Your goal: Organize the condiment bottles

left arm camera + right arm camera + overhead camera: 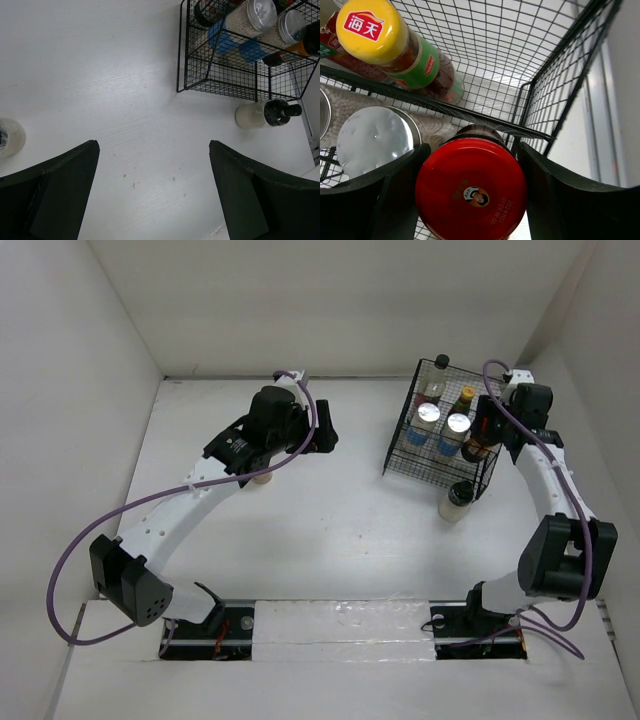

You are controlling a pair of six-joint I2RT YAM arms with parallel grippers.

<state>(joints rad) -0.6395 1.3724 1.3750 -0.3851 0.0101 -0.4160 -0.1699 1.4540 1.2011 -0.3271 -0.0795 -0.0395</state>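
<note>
Red-lidded jar (470, 190) stands upright inside the wire rack (445, 107), right jaws clasping its lid from above; left jaws hang released, pale bottle (9, 137) just leftward.

Yellow-capped bottle (369, 31), cap top: red badge reading 海天; red-lidded jar (471, 190), lid top: small portrait emblem over a printed code, apparently beginning 2024
</note>
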